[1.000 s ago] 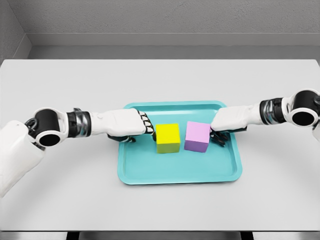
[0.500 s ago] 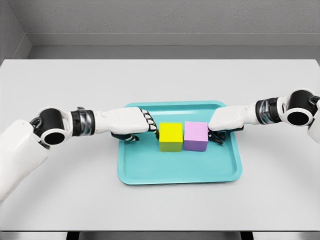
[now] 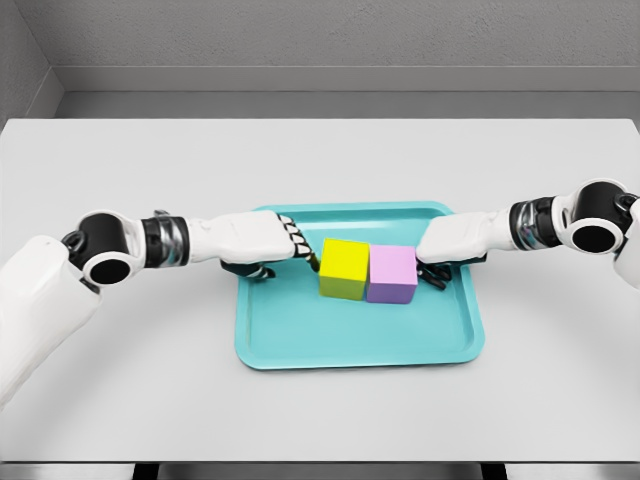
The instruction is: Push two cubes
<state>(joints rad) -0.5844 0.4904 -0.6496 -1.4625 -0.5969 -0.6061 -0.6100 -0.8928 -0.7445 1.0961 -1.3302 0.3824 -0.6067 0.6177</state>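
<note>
Item: yellow cube point(image 3: 344, 268) just inward of my left robot hand point(image 3: 283, 246), purple cube point(image 3: 392, 273) inward of right robot hand point(image 3: 437, 258); cubes touching; fingers curled, seemingly empty.

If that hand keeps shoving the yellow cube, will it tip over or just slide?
Probably slide: the yellow cube sits flat, as wide as it is tall, on the smooth teal tray. It looks rigid, keeping sharp edges against the left hand. The touching pink cube likely blocks further travel.
</note>
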